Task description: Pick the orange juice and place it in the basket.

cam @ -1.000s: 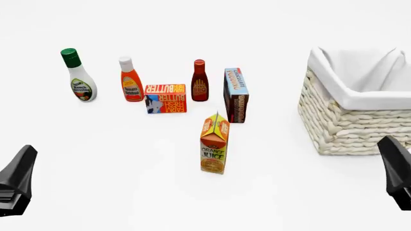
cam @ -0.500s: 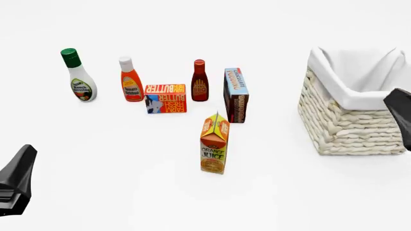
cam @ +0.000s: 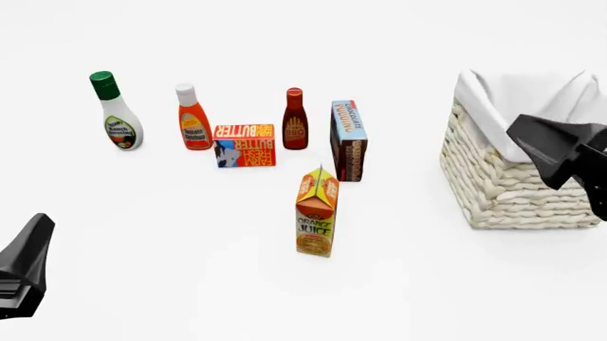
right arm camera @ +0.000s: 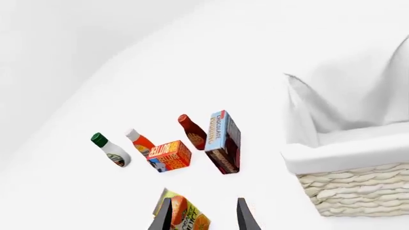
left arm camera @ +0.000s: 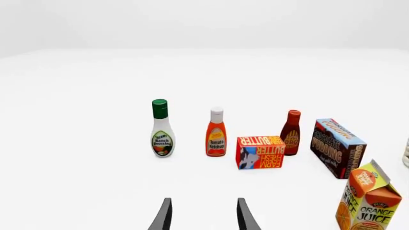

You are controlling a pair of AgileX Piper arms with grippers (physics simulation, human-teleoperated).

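Orange juice (cam: 317, 213) stands upright and alone near the table's middle, free of both arms, so a side grasp looks easy. Just behind it: one pudding box (cam: 348, 139), one butter box (cam: 244, 145), three bottles. One basket (cam: 512, 185) well to its right. Right gripper (right arm camera: 203, 218) is empty with fingers apart, carton top between them in its view. Left gripper (left arm camera: 203, 219) idle, fingers apart, holding nothing.

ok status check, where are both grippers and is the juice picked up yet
Both grippers open, empty: left gripper low, right gripper up by the basket. Orange juice upright on table, untouched. Nothing blocking it.
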